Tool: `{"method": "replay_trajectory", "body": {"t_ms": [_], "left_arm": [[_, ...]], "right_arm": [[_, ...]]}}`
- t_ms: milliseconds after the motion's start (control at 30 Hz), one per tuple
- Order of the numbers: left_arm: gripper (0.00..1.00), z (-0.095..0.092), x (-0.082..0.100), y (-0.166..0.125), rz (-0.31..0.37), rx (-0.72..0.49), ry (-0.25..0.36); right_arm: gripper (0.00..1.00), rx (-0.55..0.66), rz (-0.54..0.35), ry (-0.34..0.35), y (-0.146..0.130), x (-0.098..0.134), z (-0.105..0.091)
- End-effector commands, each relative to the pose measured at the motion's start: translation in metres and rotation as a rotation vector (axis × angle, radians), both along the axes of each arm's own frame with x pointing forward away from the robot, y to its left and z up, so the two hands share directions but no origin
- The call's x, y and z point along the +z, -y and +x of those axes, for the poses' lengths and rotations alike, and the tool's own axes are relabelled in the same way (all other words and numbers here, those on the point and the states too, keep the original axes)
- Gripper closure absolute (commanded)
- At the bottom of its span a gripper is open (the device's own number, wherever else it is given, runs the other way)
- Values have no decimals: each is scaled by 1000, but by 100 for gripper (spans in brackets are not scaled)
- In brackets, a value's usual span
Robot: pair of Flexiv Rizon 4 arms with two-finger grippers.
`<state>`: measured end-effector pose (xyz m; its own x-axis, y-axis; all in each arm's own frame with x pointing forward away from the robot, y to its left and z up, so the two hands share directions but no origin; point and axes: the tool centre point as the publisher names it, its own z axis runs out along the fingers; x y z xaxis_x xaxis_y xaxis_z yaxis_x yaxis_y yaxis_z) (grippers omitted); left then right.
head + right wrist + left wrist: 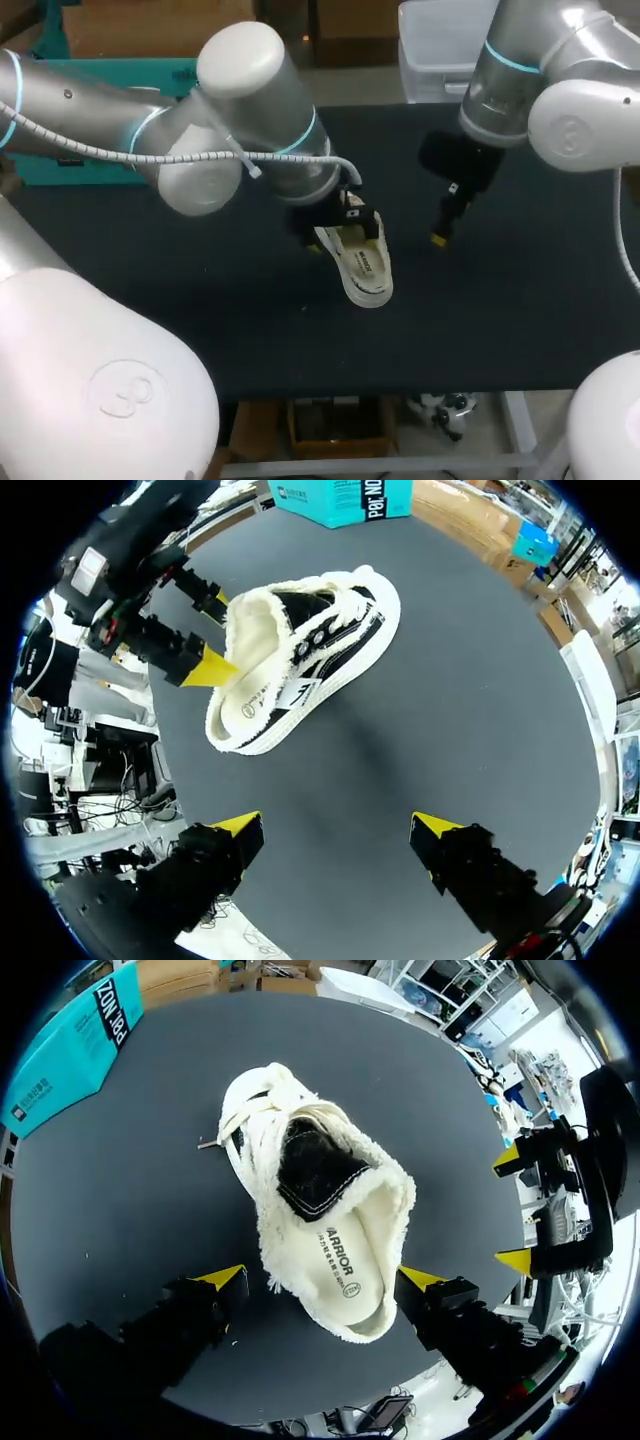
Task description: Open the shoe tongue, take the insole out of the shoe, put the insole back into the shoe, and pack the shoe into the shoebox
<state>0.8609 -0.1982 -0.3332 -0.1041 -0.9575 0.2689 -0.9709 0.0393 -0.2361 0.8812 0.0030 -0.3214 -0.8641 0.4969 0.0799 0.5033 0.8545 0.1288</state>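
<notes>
Fingers (226, 1278) of the left gripper (322, 1278) are spread wide, with one yellow tip set at each side of the heel of the shoe (315, 1195). Both tips are seen just beside the fleecy collar, but whether they touch it cannot be told, and nothing is gripped. The shoe is laid upright on its sole near the middle of the bench (520, 330), with its heel turned toward the near edge and its toe toward the far edge. In the head view the toe end is partly covered by the left arm (150, 110), which is brought in from the left side. A pale insole (342, 1265) with dark print is seen lying flat inside the heel part, and a black stitched tongue (318, 1175) is laid over the opening ahead of it. White laces (250, 1110) are bunched over the toe end. The right gripper (337, 825) is likewise held wide apart, with only bare dark bench between its tips. It is hung above the bench to the right of the shoe, near it but apart, and the shoe's black side panel is turned toward it. A teal shoebox (68, 1055) is placed at the far left corner of the bench; whether it is rested on the surface or just past the edge cannot be made out.
</notes>
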Motion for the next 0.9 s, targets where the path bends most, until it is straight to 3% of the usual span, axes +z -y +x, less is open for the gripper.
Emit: {"method": "replay_trajectory", "body": {"t_ms": [33,233,533,567,600,633,733,900], "left_arm": [[0,5,-3,7,80,29,-7],[0,10,-8,2,112,59,-12],[0,27,-16,-7,91,157,-12],[13,27,-17,-8,86,158,-17],[13,28,-18,-8,84,166,-19],[27,29,-19,-9,85,172,-18],[51,30,-21,-11,82,189,-18],[59,35,-22,-14,74,223,-14]], "right_arm": [[0,10,10,26,5,-2,-5],[0,32,-47,31,0,0,-2],[0,132,-88,87,1,1,-2],[0,129,-87,86,2,1,-2],[0,128,-87,86,2,1,-2],[0,129,-90,84,2,1,-2],[0,134,-98,85,3,1,-1],[0,154,-101,96,7,-1,-2]]}}
